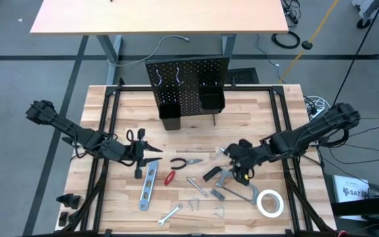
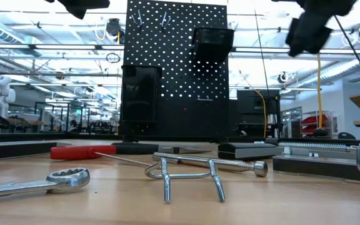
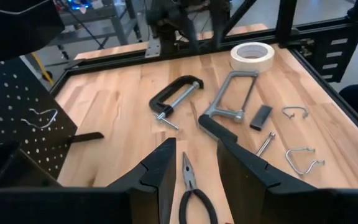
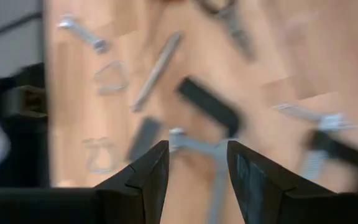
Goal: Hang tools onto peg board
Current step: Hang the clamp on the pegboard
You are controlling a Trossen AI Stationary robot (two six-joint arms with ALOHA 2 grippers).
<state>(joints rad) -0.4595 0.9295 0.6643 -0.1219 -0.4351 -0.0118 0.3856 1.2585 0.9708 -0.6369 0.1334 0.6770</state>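
My two arms are dark, nearly black, built of chunky jointed segments with black cables looped along them. The left arm (image 1: 71,135) ends, on the side toward the peg board (image 1: 188,89), in a knobbly black wrist block. The right arm (image 1: 308,135) carries a small yellow mark near its wrist. Seen from the wrist cameras, the left gripper (image 3: 196,169) and the right gripper (image 4: 194,171) each have two matte black, wedge-shaped fingers with flat inner faces.

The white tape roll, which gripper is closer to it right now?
Right. The right gripper hovers just beside the bar clamp, near the white tape roll; the left gripper is across the table, past the pliers.
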